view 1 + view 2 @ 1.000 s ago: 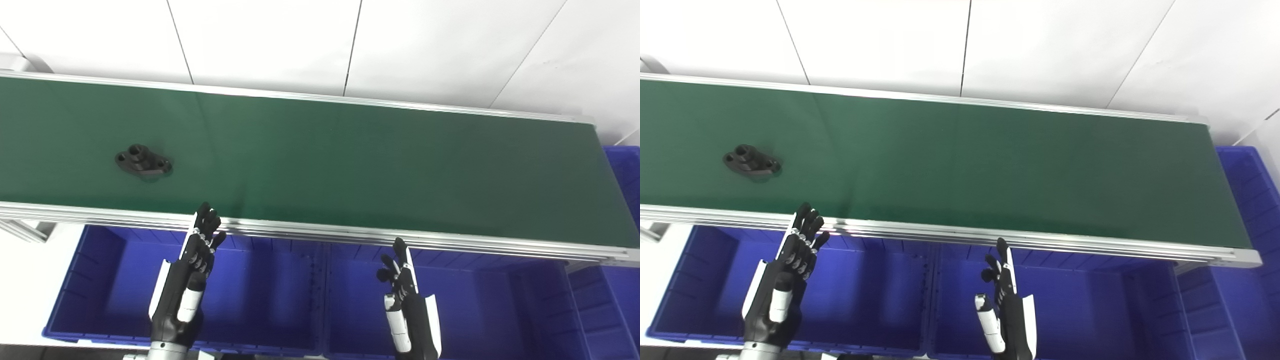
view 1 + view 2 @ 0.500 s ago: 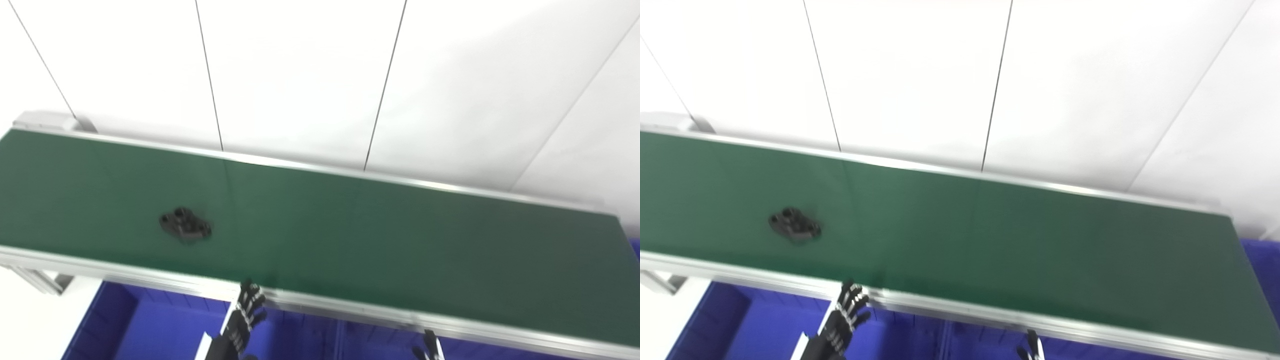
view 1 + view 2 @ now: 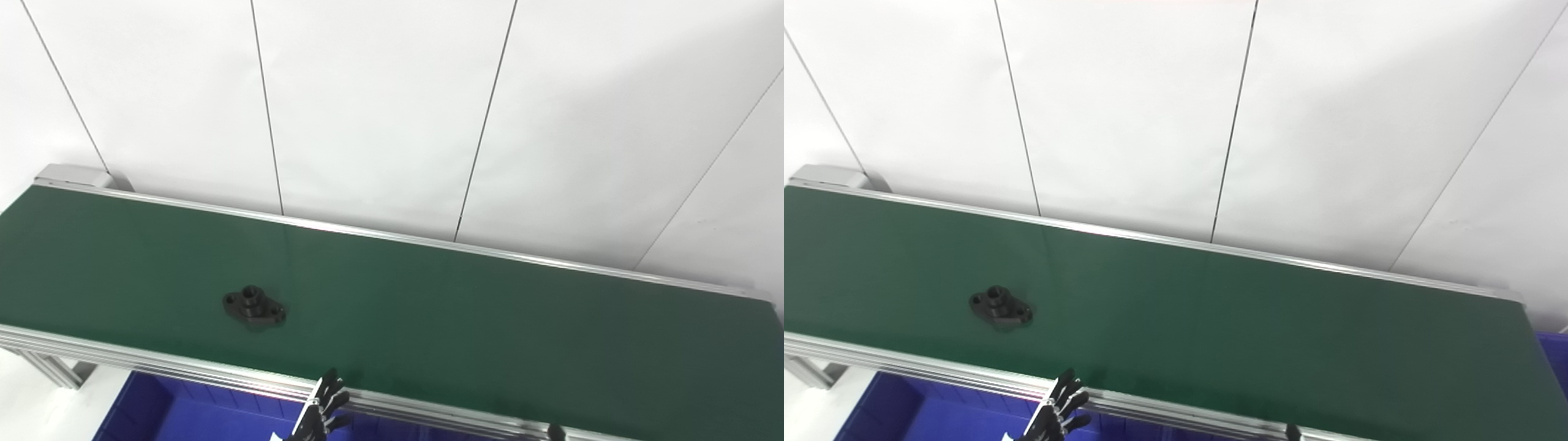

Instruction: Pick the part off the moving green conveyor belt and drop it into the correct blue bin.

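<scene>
A black flanged part with a raised hub and two bolt holes lies on the green conveyor belt, left of centre. Only the spread fingers of my left hand show at the bottom edge. They are over the belt's near rail, right of and nearer than the part, holding nothing. Of my right hand just a dark fingertip peeks in at the bottom edge, so its state is hidden. A corner of a blue bin shows below the rail.
Aluminium rails run along both long sides of the belt. A white panelled wall stands behind it. Another blue bin edges in past the belt's right end.
The camera has tilted upward, so the bins and both arms have mostly dropped out of view. Against the wall seams, the part has travelled a little to the right along the belt.
</scene>
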{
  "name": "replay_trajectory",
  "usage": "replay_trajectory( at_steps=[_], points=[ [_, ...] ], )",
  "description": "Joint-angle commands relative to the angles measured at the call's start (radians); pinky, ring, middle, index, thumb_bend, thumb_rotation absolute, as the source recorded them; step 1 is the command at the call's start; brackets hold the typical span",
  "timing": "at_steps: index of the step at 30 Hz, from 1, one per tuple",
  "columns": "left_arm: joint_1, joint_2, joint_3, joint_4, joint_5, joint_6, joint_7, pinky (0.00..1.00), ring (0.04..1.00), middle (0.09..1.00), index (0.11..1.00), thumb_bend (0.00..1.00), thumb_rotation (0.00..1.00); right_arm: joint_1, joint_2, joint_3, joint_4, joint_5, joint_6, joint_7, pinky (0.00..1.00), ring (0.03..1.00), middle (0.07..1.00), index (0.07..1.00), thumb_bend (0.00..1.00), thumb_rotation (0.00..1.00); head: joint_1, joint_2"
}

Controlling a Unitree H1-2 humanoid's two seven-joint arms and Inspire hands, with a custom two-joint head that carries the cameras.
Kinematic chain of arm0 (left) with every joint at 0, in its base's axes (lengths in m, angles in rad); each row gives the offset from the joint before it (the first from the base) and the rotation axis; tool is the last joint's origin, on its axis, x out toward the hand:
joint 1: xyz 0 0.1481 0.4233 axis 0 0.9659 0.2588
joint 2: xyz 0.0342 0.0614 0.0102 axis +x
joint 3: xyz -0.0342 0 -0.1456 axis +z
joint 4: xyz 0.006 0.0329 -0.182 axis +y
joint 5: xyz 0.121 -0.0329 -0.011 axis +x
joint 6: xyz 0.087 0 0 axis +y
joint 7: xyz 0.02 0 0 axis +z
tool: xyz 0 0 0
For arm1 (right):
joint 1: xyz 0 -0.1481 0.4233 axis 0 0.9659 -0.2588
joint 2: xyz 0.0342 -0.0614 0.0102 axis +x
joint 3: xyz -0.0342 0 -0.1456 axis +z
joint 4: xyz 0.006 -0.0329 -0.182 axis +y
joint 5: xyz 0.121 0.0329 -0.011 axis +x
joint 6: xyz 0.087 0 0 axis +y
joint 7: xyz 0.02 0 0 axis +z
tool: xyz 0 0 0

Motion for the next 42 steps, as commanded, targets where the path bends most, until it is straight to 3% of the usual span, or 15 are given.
replay_trajectory(
  at_steps=[1, 6, 10, 15, 17, 20, 26, 42],
  points=[
    [-0.004, -0.002, -0.012, -0.023, 0.004, -0.044, 0.006, 0.8, 0.902, 0.942, 0.96, 0.98, 0.85, -0.018, 0.007, -0.025, -0.067, -0.085, -0.048, -0.015, 0.86, 0.911, 0.972, 1.0, 0.73, 0.75, 0.001, 0.0],
    [-0.012, 0.007, -0.017, -0.024, -0.008, -0.041, 0.001, 0.82, 0.908, 0.946, 0.966, 0.98, 0.85, -0.1, 0.0, -0.063, -0.168, -0.289, 0.075, 0.006, 0.78, 0.888, 0.946, 0.995, 0.79, 0.71, -0.01, 0.016],
    [-0.015, 0.012, -0.015, -0.03, -0.017, -0.042, -0.008, 0.83, 0.916, 0.957, 0.975, 1.0, 0.85, -0.21, -0.012, -0.065, -0.228, -0.416, 0.242, 0.083, 0.64, 0.816, 0.903, 0.929, 0.88, 0.57, -0.025, 0.026],
    [-0.011, 0.015, -0.008, -0.039, -0.014, -0.039, -0.002, 0.83, 0.91, 0.949, 0.971, 1.0, 0.83, -0.363, -0.027, -0.022, -0.235, -0.57, 0.4, 0.187, 0.49, 0.685, 0.803, 0.851, 0.96, 0.36, -0.034, 0.035],
    [-0.009, 0.016, -0.006, -0.04, -0.018, -0.036, -0.003, 0.83, 0.911, 0.947, 0.971, 1.0, 0.82, -0.422, -0.035, 0.005, -0.23, -0.645, 0.442, 0.218, 0.47, 0.639, 0.756, 0.826, 0.96, 0.36, -0.039, 0.036],
    [-0.011, 0.019, -0.005, -0.038, -0.019, -0.038, -0.006, 0.84, 0.916, 0.95, 0.977, 1.0, 0.82, -0.488, -0.038, 0.038, -0.226, -0.711, 0.496, 0.266, 0.5, 0.645, 0.749, 0.813, 0.94, 0.37, -0.049, 0.038],
    [-0.014, 0.022, -0.006, -0.035, -0.018, -0.037, -0.008, 0.84, 0.918, 0.949, 0.98, 1.0, 0.82, -0.622, -0.029, 0.097, -0.139, -0.787, 0.542, 0.305, 0.56, 0.696, 0.777, 0.825, 0.91, 0.42, -0.049, 0.04],
    [-0.014, 0.012, -0.018, -0.036, -0.005, -0.037, 0.0, 0.82, 0.908, 0.94, 0.97, 0.99, 0.78, -0.887, 0.027, 0.266, 0.159, -0.923, 0.624, 0.296, 0.52, 0.677, 0.762, 0.811, 0.95, 0.41, -0.024, 0.046]
  ],
)
